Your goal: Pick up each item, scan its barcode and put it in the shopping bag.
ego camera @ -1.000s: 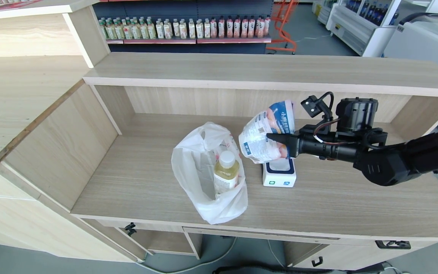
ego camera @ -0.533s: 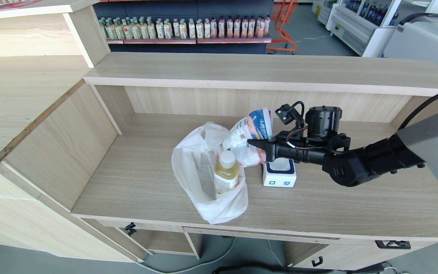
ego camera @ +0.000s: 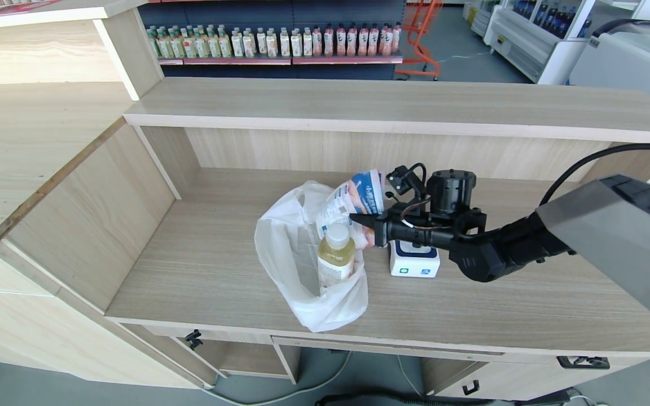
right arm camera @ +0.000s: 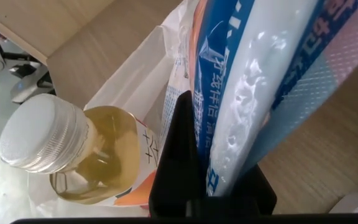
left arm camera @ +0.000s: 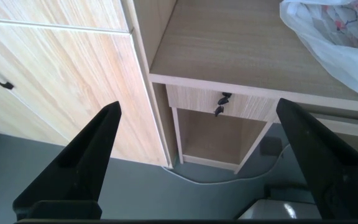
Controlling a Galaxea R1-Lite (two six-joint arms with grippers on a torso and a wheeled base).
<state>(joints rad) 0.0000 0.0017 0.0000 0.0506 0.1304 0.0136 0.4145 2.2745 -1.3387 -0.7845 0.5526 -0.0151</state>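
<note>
My right gripper (ego camera: 365,221) is shut on a blue, white and pink snack packet (ego camera: 354,202), holding it over the mouth of the white shopping bag (ego camera: 294,265). A bottle of yellow drink (ego camera: 335,254) with a white cap stands inside the bag. In the right wrist view the packet (right arm camera: 253,93) is pinched between the fingers (right arm camera: 182,146), just to the right of the bottle (right arm camera: 73,155). A white barcode scanner (ego camera: 414,258) sits on the counter to the right of the bag, under my right arm. My left gripper (left arm camera: 207,162) hangs open beside the counter's front edge, with nothing in it.
The wooden counter (ego camera: 500,293) has a raised back ledge (ego camera: 392,104) and a side wall (ego camera: 127,208) on the left. Drawers with black handles (left arm camera: 222,104) sit under the front edge. Shelves of bottles (ego camera: 280,42) stand far behind.
My right gripper has carried the packet leftward and down, from above the scanner to the mouth of the bag. The bag and bottle have stayed put.
</note>
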